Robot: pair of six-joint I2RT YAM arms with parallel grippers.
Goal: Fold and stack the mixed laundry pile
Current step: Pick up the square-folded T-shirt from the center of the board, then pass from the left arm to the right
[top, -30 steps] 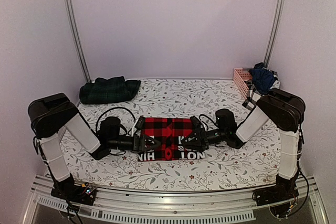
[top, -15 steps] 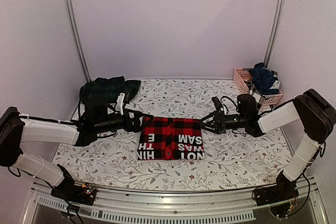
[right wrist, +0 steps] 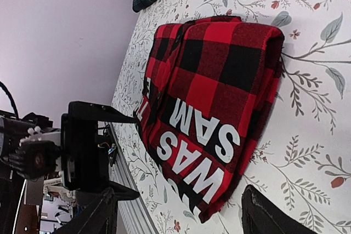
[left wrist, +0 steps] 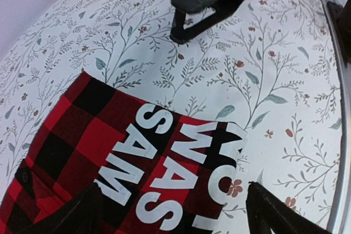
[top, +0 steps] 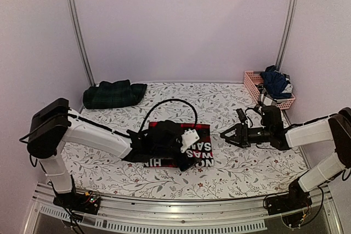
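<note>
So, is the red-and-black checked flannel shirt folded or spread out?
Folded. The red-and-black checked flannel shirt lies as a compact rectangle on the white leaf-patterned table cloth, with stacked layers visible along its edge.

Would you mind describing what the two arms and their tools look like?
The left arm and right arm have white link covers between black joints. The left tool and right tool are black, with two tapered fingers each. A black cable loops above the left wrist beside a white fitting.
</note>
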